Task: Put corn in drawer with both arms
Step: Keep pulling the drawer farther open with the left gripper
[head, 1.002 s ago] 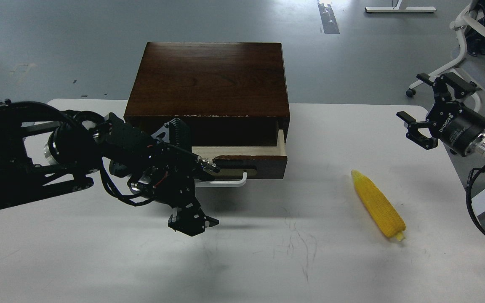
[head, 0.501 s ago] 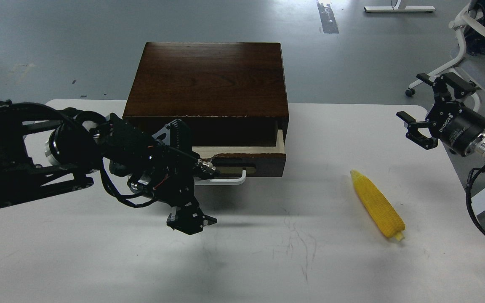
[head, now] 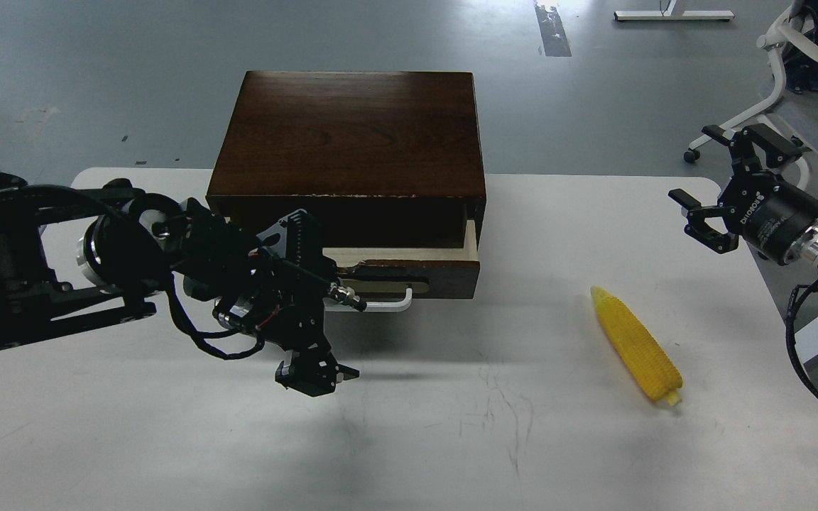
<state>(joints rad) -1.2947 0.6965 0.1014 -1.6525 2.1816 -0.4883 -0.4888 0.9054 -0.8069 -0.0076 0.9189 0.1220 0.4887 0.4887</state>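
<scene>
Lying on table point(head: 451, 440), corn point(head: 636, 345) well below-left of spread right gripper point(head: 718, 188).

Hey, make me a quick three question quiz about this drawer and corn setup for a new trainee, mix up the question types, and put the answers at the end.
1. True or false: the corn already lies inside the drawer.
2. Multiple choice: how does the drawer stand? A) fully shut B) partly pulled out C) removed from the box
3. Fill in: the right gripper hangs in the air with its fingers ____.

Key
1. False. It lies on the white table, right of the box.
2. B. Pale wood shows behind its front.
3. Open, holding nothing.
</scene>
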